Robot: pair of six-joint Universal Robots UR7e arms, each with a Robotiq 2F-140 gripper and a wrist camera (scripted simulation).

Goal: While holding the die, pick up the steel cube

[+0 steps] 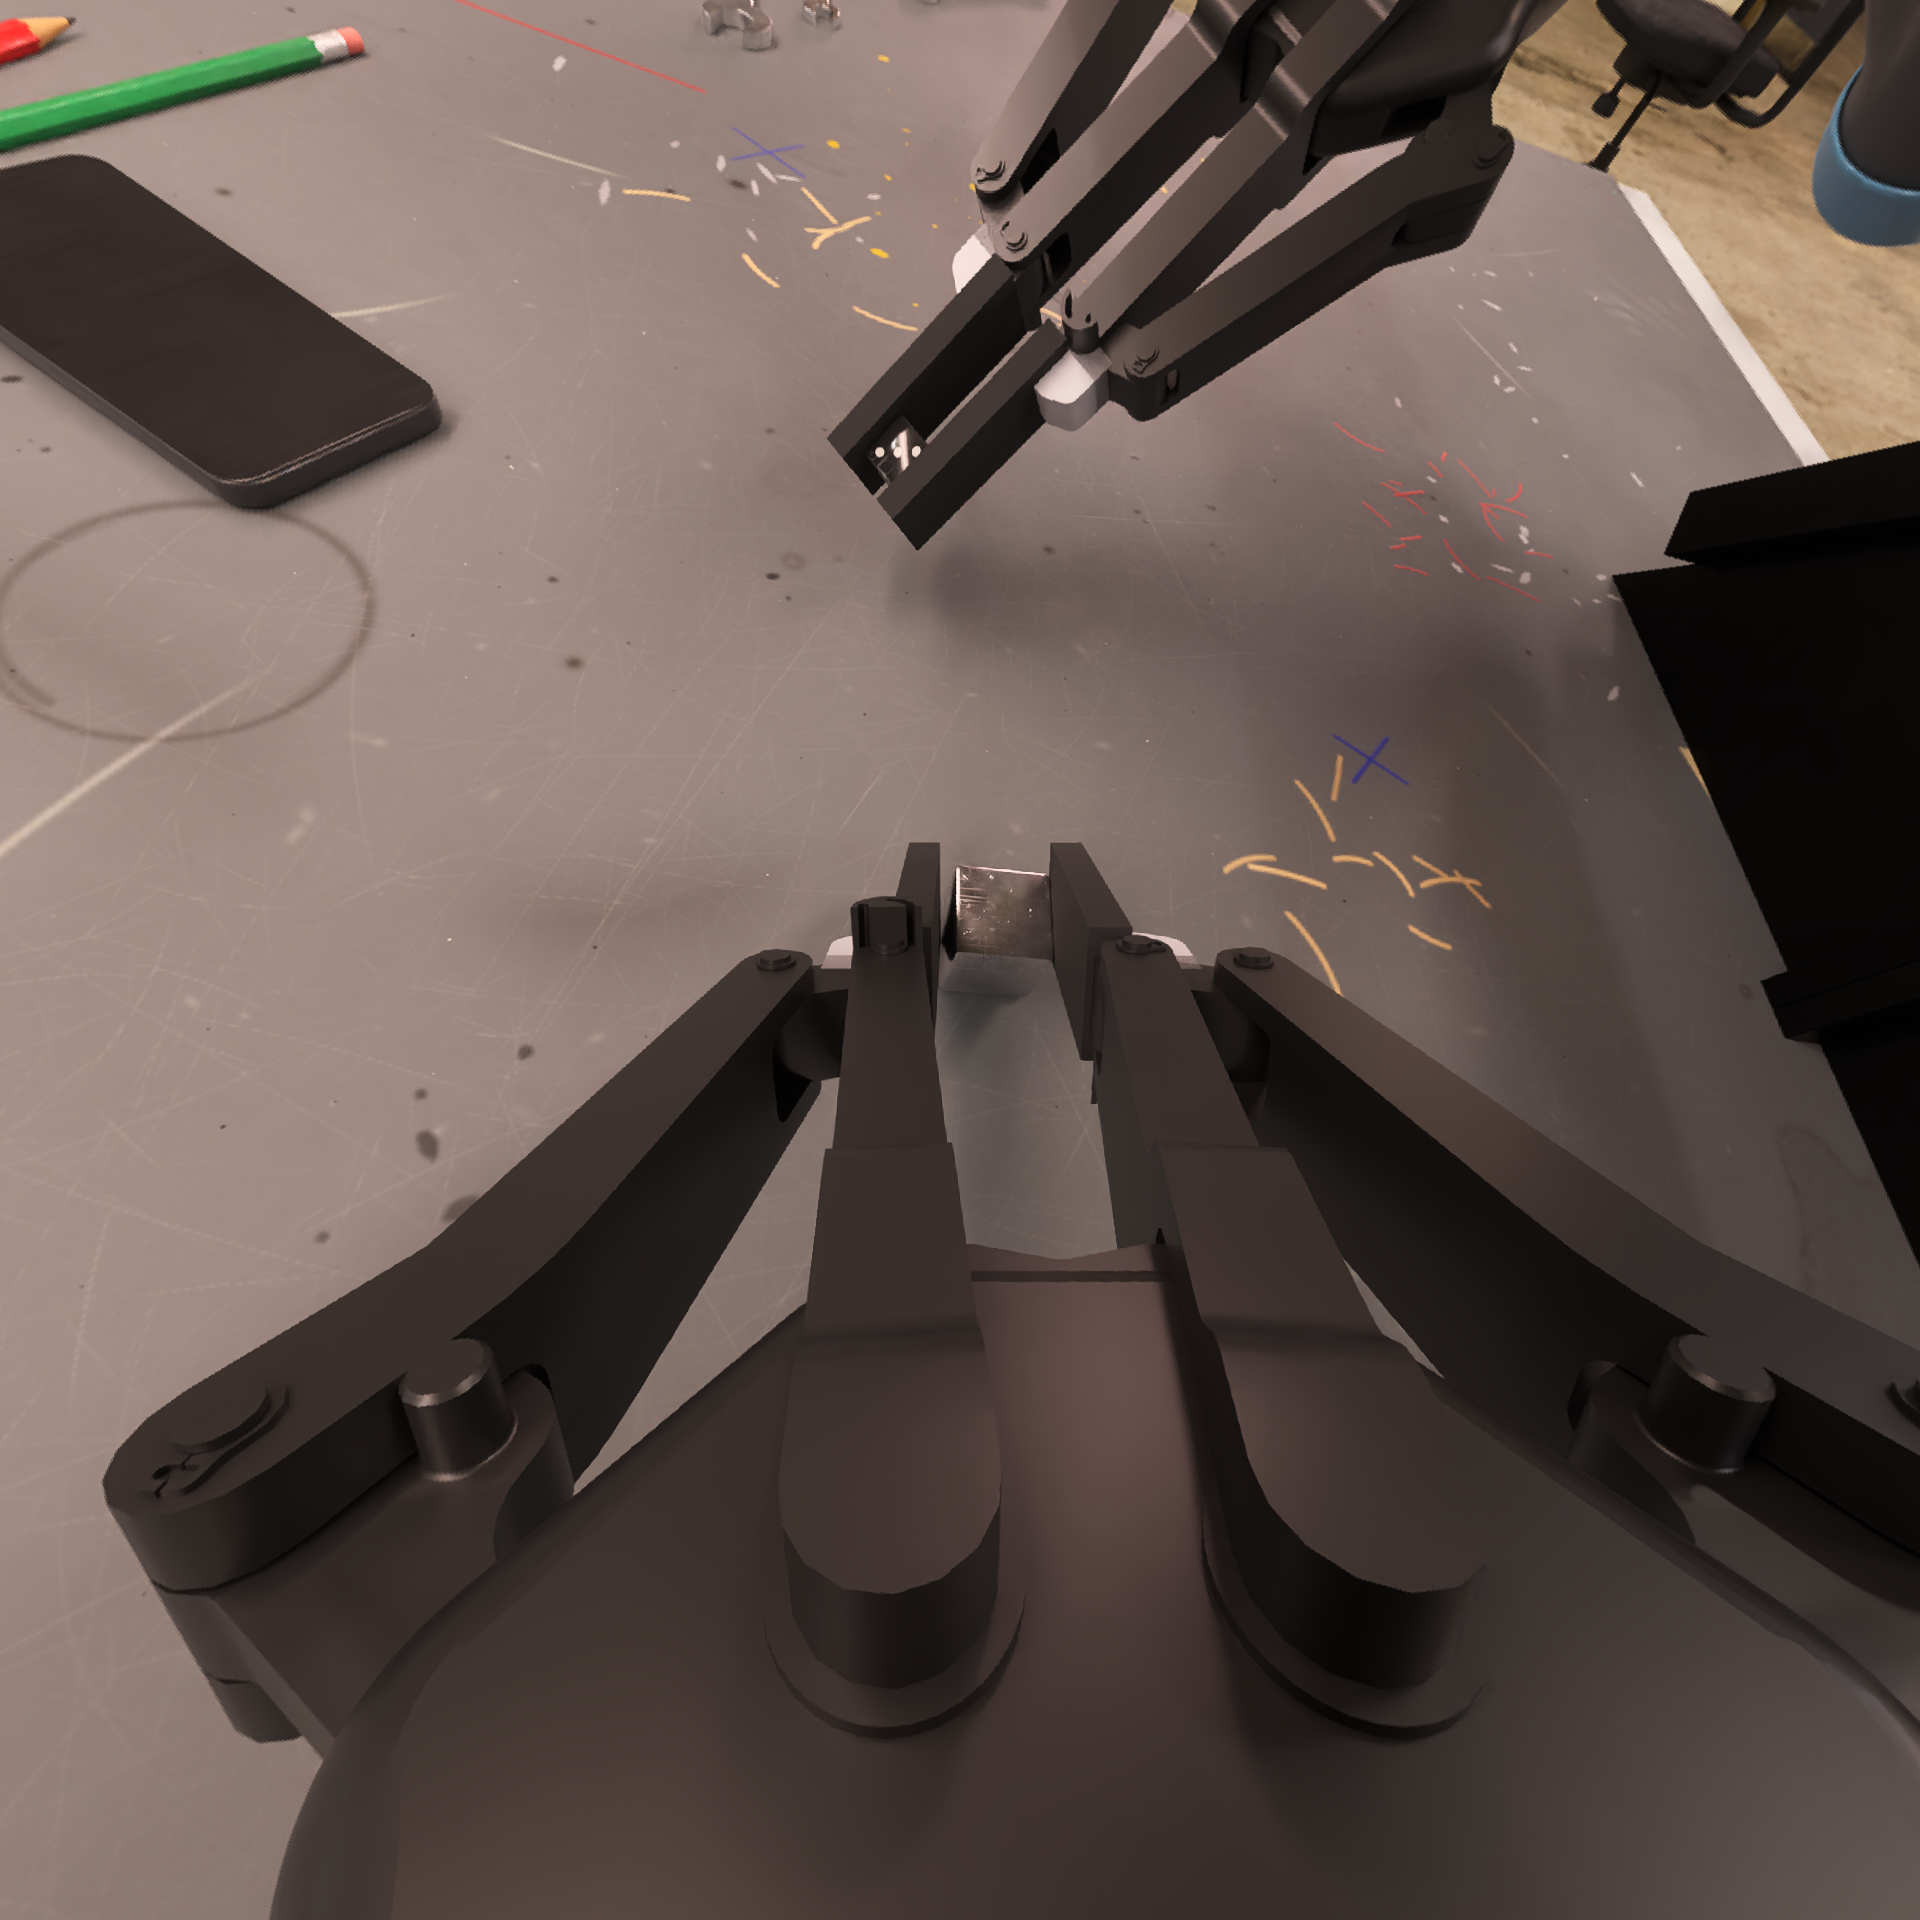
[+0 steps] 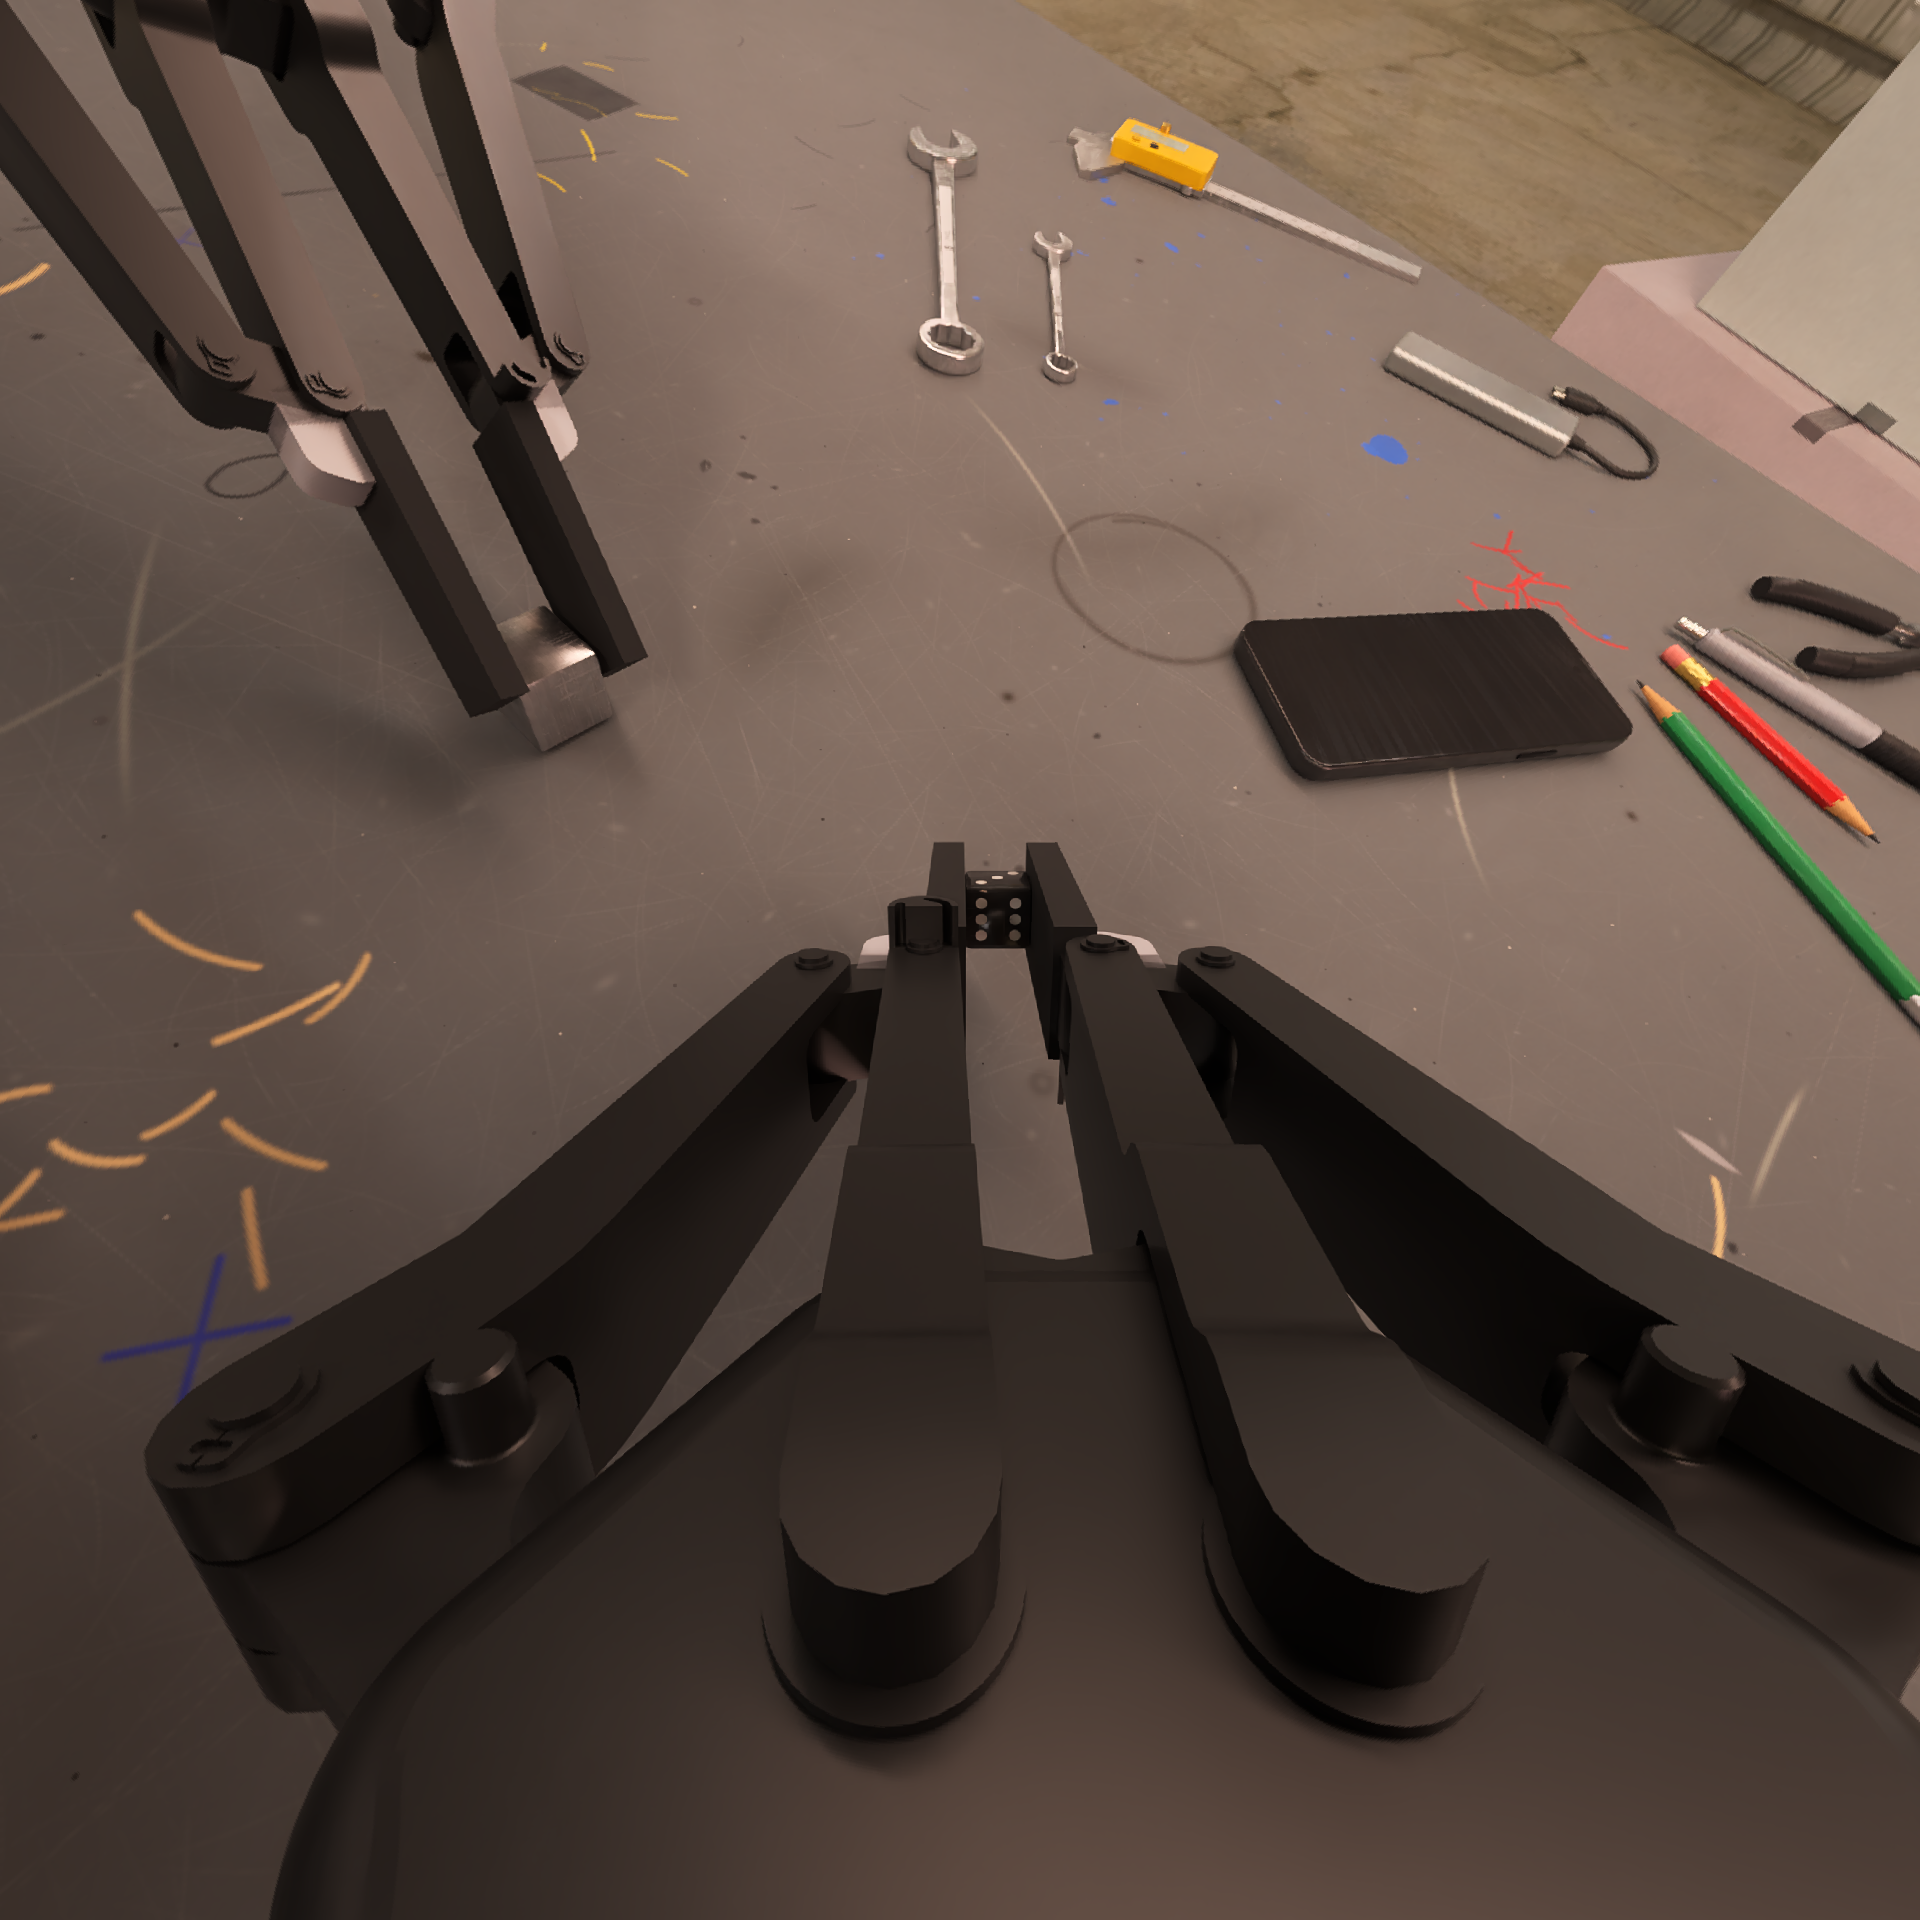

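Note:
In the left wrist view, my left gripper [image 1: 997,873] is shut on the shiny steel cube [image 1: 997,914], one finger on each side, low over the grey table [image 1: 623,935]. The right wrist view shows the same gripper [image 2: 561,675] at upper left with the cube [image 2: 566,701] between its fingertips, at or just above the table; I cannot tell if it touches. My right gripper [image 2: 995,873] is shut on a small black die with white pips [image 2: 995,912], held above the table. The left wrist view shows the right gripper [image 1: 894,488] and the die [image 1: 899,454] farther off.
A black phone [image 2: 1434,691] lies flat with green [image 2: 1766,831] and red pencils, a pen and pliers [image 2: 1839,623] beside it. Two wrenches [image 2: 945,249], a yellow caliper [image 2: 1164,156] and a grey adapter [image 2: 1475,390] lie beyond. A black box [image 1: 1787,727] stands beside the left gripper.

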